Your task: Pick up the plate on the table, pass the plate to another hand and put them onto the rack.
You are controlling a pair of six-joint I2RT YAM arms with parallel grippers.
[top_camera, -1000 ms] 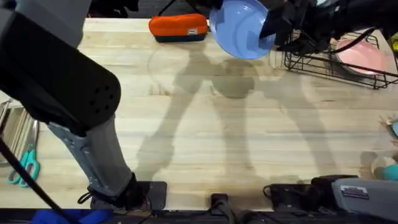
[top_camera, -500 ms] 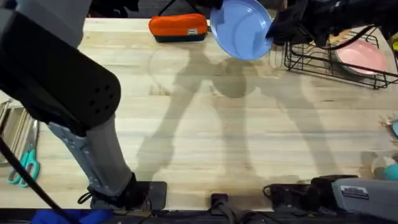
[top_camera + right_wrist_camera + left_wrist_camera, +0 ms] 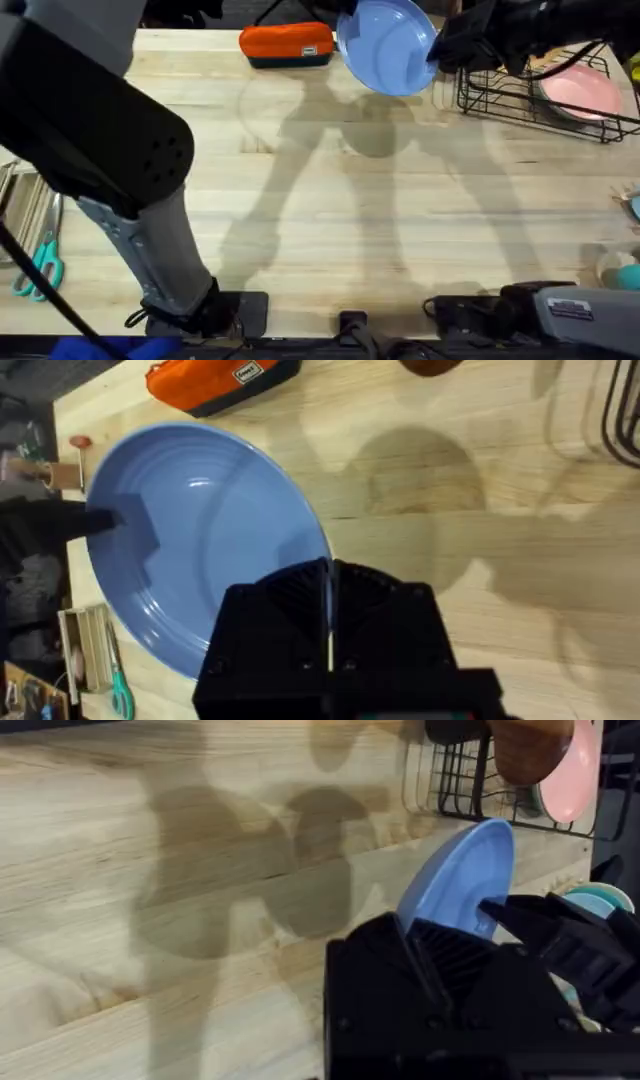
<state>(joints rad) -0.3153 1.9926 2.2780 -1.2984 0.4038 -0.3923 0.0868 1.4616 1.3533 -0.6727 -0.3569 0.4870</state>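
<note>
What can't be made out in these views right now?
- Overhead: the top edge and the plate hide most of the left hand.
- Overhead: the right arm covers part of the rack, so free slots can't be counted.
- Left wrist: the top edge cuts off the rack and the pink plate.
- Overhead: the teal object is cut by the right edge and too blurred to identify.
</note>
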